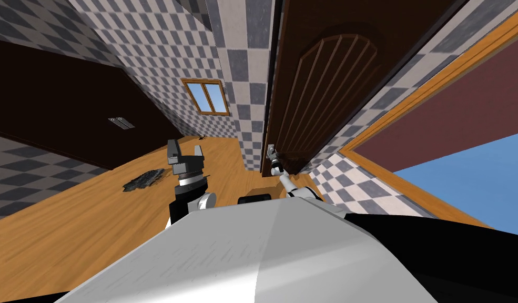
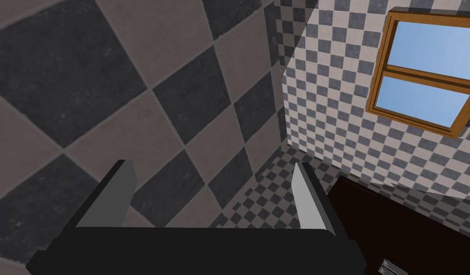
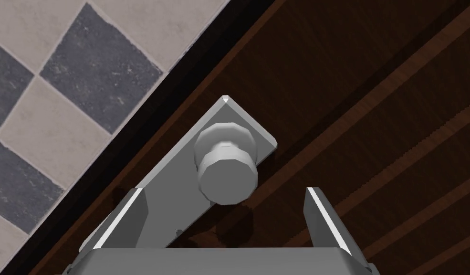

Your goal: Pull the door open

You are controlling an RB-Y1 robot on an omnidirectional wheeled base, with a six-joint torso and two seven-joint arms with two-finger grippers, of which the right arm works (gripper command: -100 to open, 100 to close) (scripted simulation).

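- Head view: the dark brown door [image 1: 326, 94] is standing at one o'clock, with its pale knob [image 1: 271, 149] sitting at the door's edge near twelve. The right claw [image 1: 273, 159] is reaching it, and the left claw [image 1: 185, 153] is idling at eleven.
- Left wrist view: the left claw [image 2: 212, 191] is hanging with its fingers apart, gripping nothing.
- Right wrist view: the right claw [image 3: 224, 195] is gaping around the knob [image 3: 226, 174] on its grey plate [image 3: 172, 191], not pressing it. The knob is looking rigid, smooth and likely slippery, and the door is probably heavy. Clamping the knob's round sides squarely is looking like the best hold.
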